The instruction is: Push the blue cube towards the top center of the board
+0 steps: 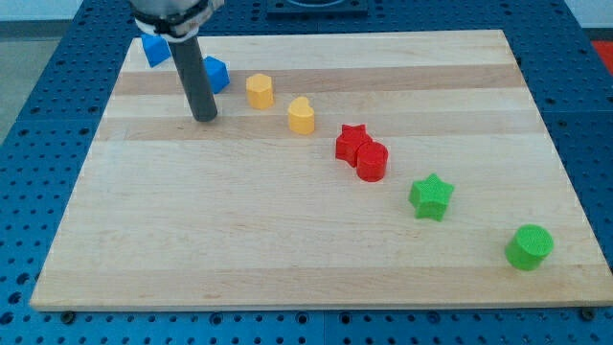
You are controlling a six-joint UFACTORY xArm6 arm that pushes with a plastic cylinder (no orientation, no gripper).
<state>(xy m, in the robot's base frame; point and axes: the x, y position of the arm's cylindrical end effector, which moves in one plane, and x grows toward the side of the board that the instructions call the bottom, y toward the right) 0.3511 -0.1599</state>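
Blue cube (215, 74) sat near the board's (287, 259) top-left corner, close to the top edge. My tip (205, 118) rested on the wood just below and left of it, apart from it; the rod carried no pincer. A second blue block (155, 49) lay at the top-left corner, partly hidden. Running diagonally toward the bottom-right corner: yellow block (260, 91), yellow heart-like block (302, 115), red star (351, 142) touching red cylinder (372, 161), green star (431, 196), green cylinder (529, 247).

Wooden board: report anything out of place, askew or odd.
Nothing stands out. Eight blocks sit on the wooden board in a diagonal line; only the red star and red cylinder touch. My tip rests below-left of the blue cube.
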